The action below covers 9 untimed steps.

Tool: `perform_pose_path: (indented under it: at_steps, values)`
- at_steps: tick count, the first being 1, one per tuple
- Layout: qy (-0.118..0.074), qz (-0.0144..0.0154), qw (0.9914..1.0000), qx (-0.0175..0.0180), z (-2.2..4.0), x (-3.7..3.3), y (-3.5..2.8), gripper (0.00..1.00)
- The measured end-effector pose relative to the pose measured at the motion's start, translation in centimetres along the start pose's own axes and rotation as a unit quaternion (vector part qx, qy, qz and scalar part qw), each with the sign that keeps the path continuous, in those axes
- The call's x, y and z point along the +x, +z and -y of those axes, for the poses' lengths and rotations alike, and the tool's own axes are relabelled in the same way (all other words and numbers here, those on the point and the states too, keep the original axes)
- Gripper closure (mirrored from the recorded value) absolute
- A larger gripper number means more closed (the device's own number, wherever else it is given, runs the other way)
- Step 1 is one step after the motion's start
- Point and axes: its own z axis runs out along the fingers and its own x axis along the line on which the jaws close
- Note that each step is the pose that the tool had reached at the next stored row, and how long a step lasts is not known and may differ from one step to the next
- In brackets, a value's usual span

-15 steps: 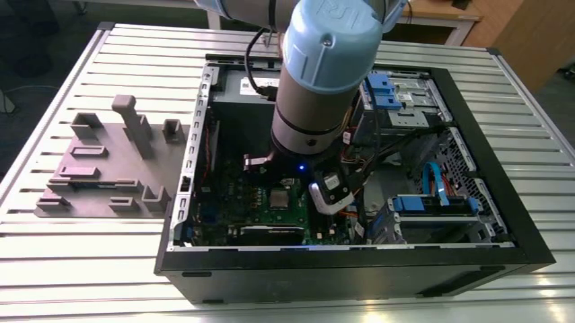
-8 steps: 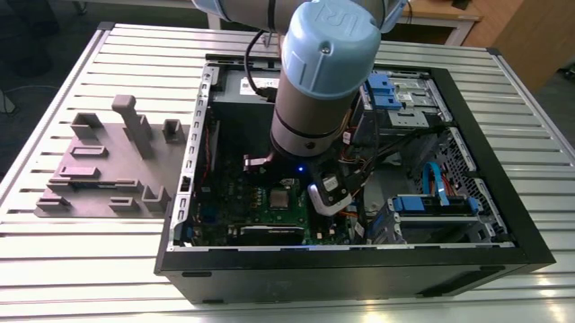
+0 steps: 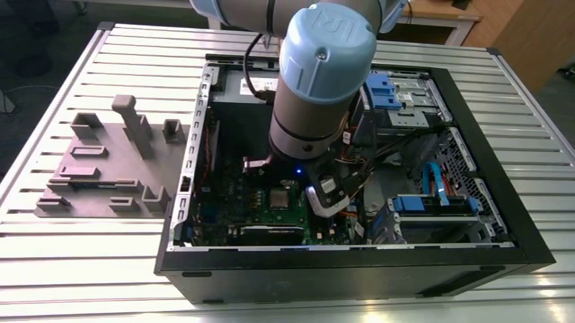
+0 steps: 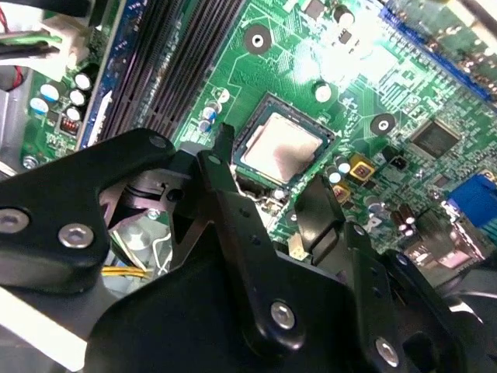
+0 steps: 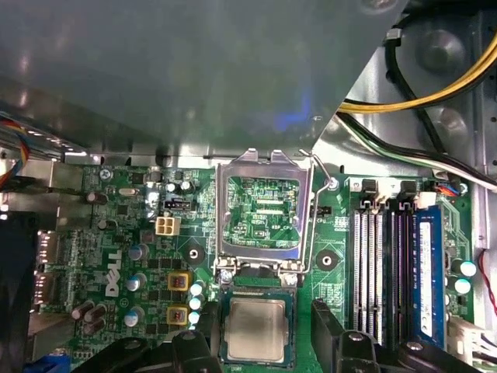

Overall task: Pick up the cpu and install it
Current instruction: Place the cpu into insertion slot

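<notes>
Claw [image 4: 271, 165] is down inside the open computer case [image 3: 359, 266], low over the green board [image 5: 116, 233]. We see its two black fingers [image 4: 233, 202] about half open, with the cpu between them.

The cpu [image 5: 256, 330] lies flat in its square socket on the board, silver top up. In both wrist views it sits in the gap between the two fingertips, one finger off each side. We cannot tell whether either tip touches the socket edge.

The metal frame [image 5: 260, 206] of the socket is flipped open and lies just beside the cpu, on the side away from the claw. Memory slots [image 5: 388, 264] run alongside the socket.

In the exterior view the arm [image 3: 310, 87] comes down into the middle of the case. The case rests on a slatted metal table [image 3: 90, 269]. A grey holder tray [image 3: 99, 168] sits on the table at the exterior view's left, apart from the case.
</notes>
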Motion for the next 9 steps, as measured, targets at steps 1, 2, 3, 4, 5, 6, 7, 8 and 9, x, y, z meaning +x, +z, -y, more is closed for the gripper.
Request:
perform_pose_path:
  at_steps: [1, 2, 3, 4, 5, 6, 7, 8, 9]
  values:
    - [0.000, 0.0000, 1.00000, 0.0000, 0.00, 0.00, 0.08, 0.41]
    - [0.000, 0.0000, 1.00000, 0.0000, -0.04, 0.00, 0.17, 0.41]
    - [0.000, 0.0000, 1.00000, 0.0000, -0.11, 0.00, 0.23, 0.41]
    - [0.000, 0.0000, 1.00000, 0.0001, -0.20, -0.01, 0.29, 0.41]
    - [0.000, 0.0000, 1.00000, 0.0000, -0.29, -0.02, 0.37, 0.41]
    - [0.000, 0.0000, 1.00000, 0.0000, -0.36, -0.02, 0.46, 0.41]
    - [0.000, 0.0001, 1.00000, -0.0002, -0.36, -0.03, 0.54, 0.41]
    - [0.000, 0.0000, 1.00000, 0.0000, -0.35, -0.03, 0.59, 0.41]
    - [0.000, 0.0000, 1.00000, 0.0000, -0.35, -0.03, 0.64, 0.41]
